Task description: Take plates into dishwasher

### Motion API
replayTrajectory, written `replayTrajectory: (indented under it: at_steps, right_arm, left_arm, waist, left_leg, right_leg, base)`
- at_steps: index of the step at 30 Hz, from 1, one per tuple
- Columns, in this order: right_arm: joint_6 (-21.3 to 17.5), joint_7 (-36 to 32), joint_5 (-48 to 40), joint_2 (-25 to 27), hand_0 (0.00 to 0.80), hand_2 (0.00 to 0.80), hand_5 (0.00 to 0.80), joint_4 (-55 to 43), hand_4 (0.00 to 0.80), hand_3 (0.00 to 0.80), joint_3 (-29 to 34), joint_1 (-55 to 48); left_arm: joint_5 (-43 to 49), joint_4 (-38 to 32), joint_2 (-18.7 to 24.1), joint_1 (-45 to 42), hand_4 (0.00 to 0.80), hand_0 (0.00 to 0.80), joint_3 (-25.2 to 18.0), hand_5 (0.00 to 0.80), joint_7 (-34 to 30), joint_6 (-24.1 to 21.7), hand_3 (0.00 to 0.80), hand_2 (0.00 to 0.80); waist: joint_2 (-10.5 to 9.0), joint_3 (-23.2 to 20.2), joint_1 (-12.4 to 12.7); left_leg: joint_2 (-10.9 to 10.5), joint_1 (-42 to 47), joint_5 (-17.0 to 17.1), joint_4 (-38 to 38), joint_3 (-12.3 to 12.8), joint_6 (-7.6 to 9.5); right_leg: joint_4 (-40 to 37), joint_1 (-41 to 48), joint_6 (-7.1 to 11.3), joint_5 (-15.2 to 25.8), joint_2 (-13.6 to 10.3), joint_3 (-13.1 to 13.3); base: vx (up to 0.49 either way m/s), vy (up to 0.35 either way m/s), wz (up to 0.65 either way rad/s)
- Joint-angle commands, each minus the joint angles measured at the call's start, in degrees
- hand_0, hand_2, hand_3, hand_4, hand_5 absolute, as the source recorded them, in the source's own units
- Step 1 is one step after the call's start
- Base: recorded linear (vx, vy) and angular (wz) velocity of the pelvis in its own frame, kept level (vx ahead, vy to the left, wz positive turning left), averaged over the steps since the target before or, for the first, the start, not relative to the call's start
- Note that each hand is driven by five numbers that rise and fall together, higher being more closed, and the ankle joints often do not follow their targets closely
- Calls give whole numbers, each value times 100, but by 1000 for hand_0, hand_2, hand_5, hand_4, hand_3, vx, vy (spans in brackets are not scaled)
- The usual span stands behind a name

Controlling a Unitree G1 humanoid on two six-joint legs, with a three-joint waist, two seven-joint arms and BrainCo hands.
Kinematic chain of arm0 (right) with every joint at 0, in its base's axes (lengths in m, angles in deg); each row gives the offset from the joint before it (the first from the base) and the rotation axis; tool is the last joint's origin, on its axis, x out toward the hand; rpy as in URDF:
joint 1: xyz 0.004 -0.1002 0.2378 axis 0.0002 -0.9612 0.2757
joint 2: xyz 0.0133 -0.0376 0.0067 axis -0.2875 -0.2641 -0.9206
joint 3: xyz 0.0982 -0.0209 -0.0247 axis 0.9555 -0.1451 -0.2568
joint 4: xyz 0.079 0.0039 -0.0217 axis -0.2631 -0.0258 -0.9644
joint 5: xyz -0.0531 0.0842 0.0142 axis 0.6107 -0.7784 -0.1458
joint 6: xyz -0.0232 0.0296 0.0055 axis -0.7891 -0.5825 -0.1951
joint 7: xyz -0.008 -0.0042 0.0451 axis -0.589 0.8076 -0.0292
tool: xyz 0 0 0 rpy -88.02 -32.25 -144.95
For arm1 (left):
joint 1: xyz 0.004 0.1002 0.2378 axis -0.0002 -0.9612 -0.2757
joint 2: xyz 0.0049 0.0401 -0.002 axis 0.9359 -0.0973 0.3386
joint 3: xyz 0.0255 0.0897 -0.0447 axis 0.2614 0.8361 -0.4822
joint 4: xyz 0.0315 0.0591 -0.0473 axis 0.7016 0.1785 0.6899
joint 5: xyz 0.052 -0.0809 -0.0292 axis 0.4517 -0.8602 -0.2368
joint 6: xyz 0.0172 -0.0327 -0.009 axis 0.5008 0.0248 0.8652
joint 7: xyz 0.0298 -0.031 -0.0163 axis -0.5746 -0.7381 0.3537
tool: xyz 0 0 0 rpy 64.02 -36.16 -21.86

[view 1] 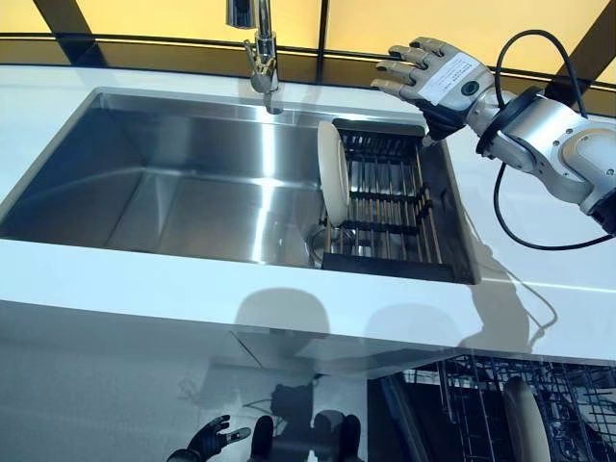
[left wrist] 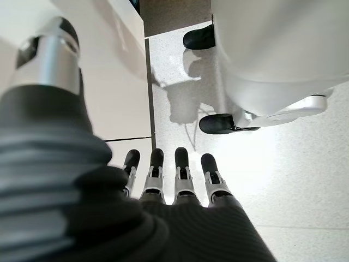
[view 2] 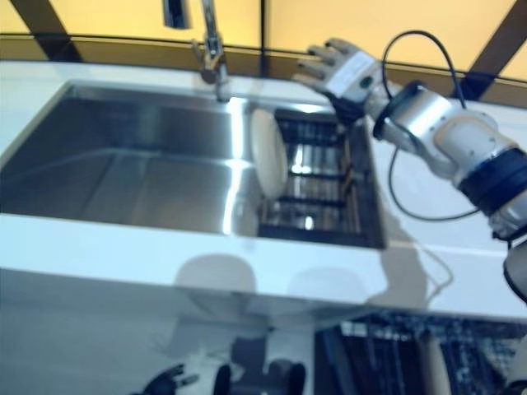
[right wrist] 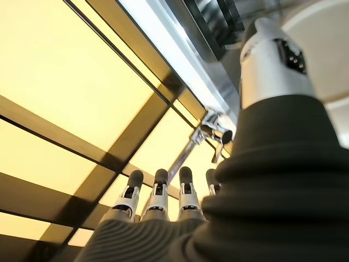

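A white plate [view 1: 333, 173] stands on edge at the left end of a black dish rack [view 1: 385, 202] in the right part of the steel sink [view 1: 144, 183]. My right hand [view 1: 435, 75] hovers open and empty above the rack's far right corner, fingers spread toward the tap. Its fingers [right wrist: 158, 191] are straight in the right wrist view. My left hand [view 1: 210, 440] hangs low by the floor, open and empty, fingers [left wrist: 180, 169] straight. A second plate [view 1: 525, 419] stands in the open dishwasher's lower rack [view 1: 462, 395] at the bottom right.
A steel tap [view 1: 260, 53] rises behind the sink. White counter [view 1: 539, 260] surrounds the sink, with its front edge [view 1: 192, 289] between me and the basin. Yellow window panels run behind.
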Motion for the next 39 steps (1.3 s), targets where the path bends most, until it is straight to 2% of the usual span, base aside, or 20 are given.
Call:
replayTrajectory:
  at_steps: [1, 8, 13, 21, 27, 39]
  right_arm:
    - [86, 148, -247, -100, 0, 0, 0, 67, 0, 0, 289, 523]
    - [-10, -108, -133, -142, 0, 0, 0, -203, 0, 0, 293, 476]
    - [-208, -502, 185, -238, 0, 0, 0, -300, 0, 0, 162, 522]
    - [-487, -686, 741, -304, 0, 0, 0, -303, 0, 0, -113, 664]
    - [-516, -777, 676, -297, 0, 0, 0, -428, 0, 0, -118, 718]
    - [-540, -1068, 804, -336, 0, 0, 0, -593, 0, 0, -73, 680]
  left_arm:
    - [-71, 60, 99, 153, 0, 0, 103, 0, -86, -109, 0, 0]
    - [-76, 31, 103, 107, 0, 0, 59, 0, -110, -99, 0, 0]
    - [-140, 37, 123, 109, 0, 0, 21, 0, -150, -132, 0, 0]
    - [-148, 18, 172, 57, 0, 0, -35, 0, -176, -206, 0, 0]
    - [-83, 42, 197, 41, 0, 0, -78, 0, -214, -181, 0, 0]
    - [-149, 42, 136, 25, 0, 0, -90, 0, -213, -261, 0, 0]
  waist:
    - [-398, -157, 133]
    - [-440, -170, 169]
    - [-485, -104, 213]
    - [-551, -57, 264]
    - [-603, -91, 263]
    - [-552, 0, 286]
  left_leg:
    - [-225, -241, 62, -57, 169, 157]
    - [-226, -211, 53, -57, 162, 162]
    - [-217, -242, 67, -57, 163, 160]
    - [-206, -279, 79, -57, 160, 151]
    - [-204, -259, 82, -57, 158, 151]
    - [-206, -302, 91, -57, 162, 154]
  right_leg:
    - [-13, 101, 395, -92, -80, 22]
    - [-13, 148, 392, -100, -93, -20]
    - [-13, 136, 392, -90, -100, -75]
    - [-13, 121, 395, -90, -96, -142]
    - [-13, 148, 393, -90, -89, -153]
    - [-13, 114, 378, -95, -104, -164]
  base:
    - [7, -12, 13]
    - [17, 5, 7]
    - [0, 0, 0]
    - [4, -5, 1]
    - [37, -12, 6]
    - [0, 0, 0]
